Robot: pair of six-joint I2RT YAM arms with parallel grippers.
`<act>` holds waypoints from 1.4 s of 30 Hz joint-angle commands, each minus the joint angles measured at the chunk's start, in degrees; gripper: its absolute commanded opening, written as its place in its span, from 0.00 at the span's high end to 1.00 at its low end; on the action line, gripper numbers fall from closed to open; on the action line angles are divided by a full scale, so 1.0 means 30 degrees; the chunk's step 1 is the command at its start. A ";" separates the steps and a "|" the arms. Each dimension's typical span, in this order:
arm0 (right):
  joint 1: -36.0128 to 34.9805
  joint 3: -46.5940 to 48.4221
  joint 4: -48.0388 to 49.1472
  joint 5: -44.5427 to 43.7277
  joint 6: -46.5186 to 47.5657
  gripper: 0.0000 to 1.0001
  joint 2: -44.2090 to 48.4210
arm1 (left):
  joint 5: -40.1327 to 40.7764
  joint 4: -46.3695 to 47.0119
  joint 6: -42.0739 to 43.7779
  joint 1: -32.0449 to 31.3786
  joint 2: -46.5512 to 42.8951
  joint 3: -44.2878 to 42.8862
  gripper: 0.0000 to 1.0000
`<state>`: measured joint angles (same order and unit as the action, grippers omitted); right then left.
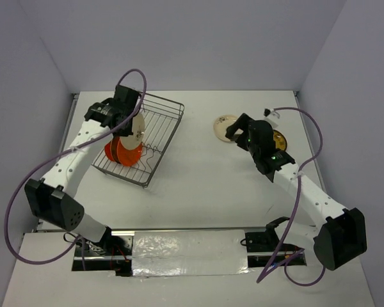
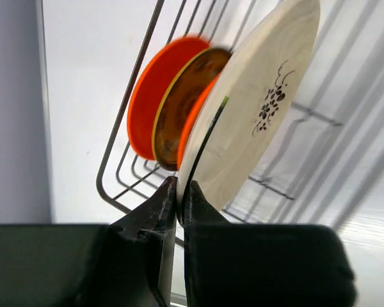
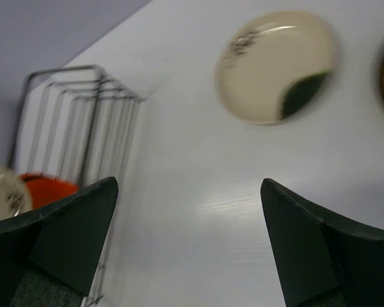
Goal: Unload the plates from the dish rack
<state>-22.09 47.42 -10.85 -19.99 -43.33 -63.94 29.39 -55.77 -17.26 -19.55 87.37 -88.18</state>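
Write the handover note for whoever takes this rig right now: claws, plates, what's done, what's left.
Left claw: shut on the rim of the on-edge cream plate at the dish rack.
Right claw: open, empty, above the table near the unloaded plates.
In the rack: orange plates with a brown plate between them.
Done: a second cream plate and a mustard plate lie flat on the table.
Left: carry the gripped plate out, then the rest.

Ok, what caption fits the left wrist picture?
Left gripper pinches the rim of a cream plate at the dish rack.
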 commanded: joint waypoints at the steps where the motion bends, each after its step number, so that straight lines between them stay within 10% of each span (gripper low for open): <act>1: -0.1162 -0.0451 0.7863 0.8175 0.2661 0.00 -0.0422 | -0.1435 -0.1041 -0.0078 -0.0777 -0.2487 -0.2331 1.00; 4: -0.2183 0.0097 1.1517 1.4491 0.3486 0.00 -0.1415 | -0.7188 0.1150 0.0010 -0.0807 -0.4301 -0.1084 1.00; 10: -0.3038 0.2325 1.1208 1.5599 0.3868 0.02 -0.2911 | -1.5492 0.6132 -0.1248 -0.0837 -0.6037 0.2496 1.00; 17: -0.3038 0.2564 1.2024 1.6856 0.3546 0.47 -0.3500 | -1.9843 0.9478 -0.2860 -0.0837 -0.6362 0.4023 0.92; 20: -0.2864 0.2738 1.1210 1.6306 0.3342 1.00 -0.3500 | -1.8244 0.8807 -0.2803 -0.0837 -0.5952 0.3585 0.47; 23: -0.1929 0.2710 0.9540 1.4022 0.2031 1.00 -0.3529 | -1.5518 0.7318 -0.2686 -0.0836 -0.5629 0.2912 0.33; 24: -0.1084 0.2825 0.8723 1.1899 0.1413 1.00 -0.3675 | -1.2434 0.6614 -0.2685 -0.0837 -0.5338 0.2359 0.01; 30: 0.3050 0.2242 0.4905 0.6664 -0.3278 1.00 -0.4580 | -0.2543 0.2771 -0.2101 -0.0807 -0.5334 0.1883 0.01; 42: 0.7216 0.8041 0.5781 1.0089 -0.2286 0.98 -1.4133 | -0.0654 0.2212 -0.0430 0.0244 -0.6770 0.3143 0.01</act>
<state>-0.40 67.66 4.73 6.72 -51.11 -105.12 24.82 -49.43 -20.69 -20.58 69.41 -79.11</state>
